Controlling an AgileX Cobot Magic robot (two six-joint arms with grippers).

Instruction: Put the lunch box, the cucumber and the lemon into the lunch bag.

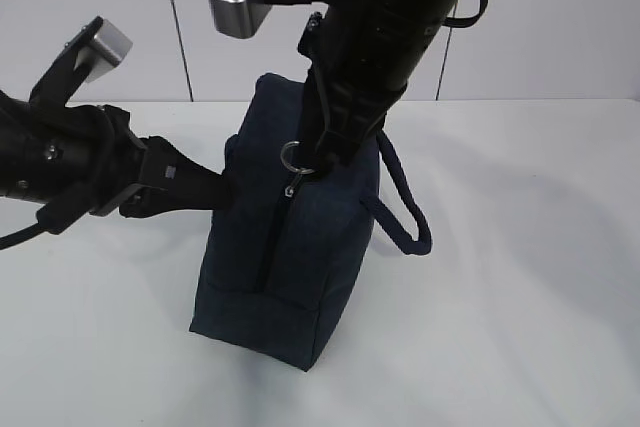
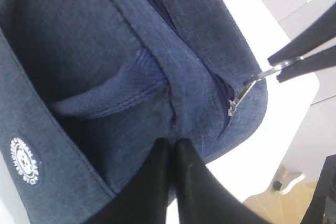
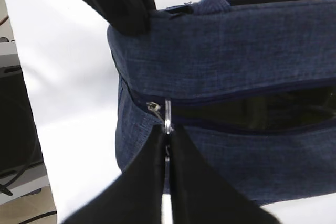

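The dark navy lunch bag point(image 1: 290, 267) stands upright on the white table, its loop handle point(image 1: 405, 217) hanging to the right. My left gripper point(image 1: 228, 185) is shut, pinching the bag's fabric point(image 2: 105, 51) on its left side; its tips point(image 2: 173, 142) press into the cloth. My right gripper point(image 1: 318, 162) reaches down from above and is shut on the metal ring pull point(image 3: 167, 114) of the black zipper. Behind the pull, the zipper gap point(image 3: 252, 111) shows dark. The lunch box, the cucumber and the lemon are out of view.
The white table point(image 1: 520, 327) stretches around the bag, with a pale panelled wall point(image 1: 560, 27) behind. The table's edge and a dark stand with cables point(image 3: 16, 145) appear in the right wrist view.
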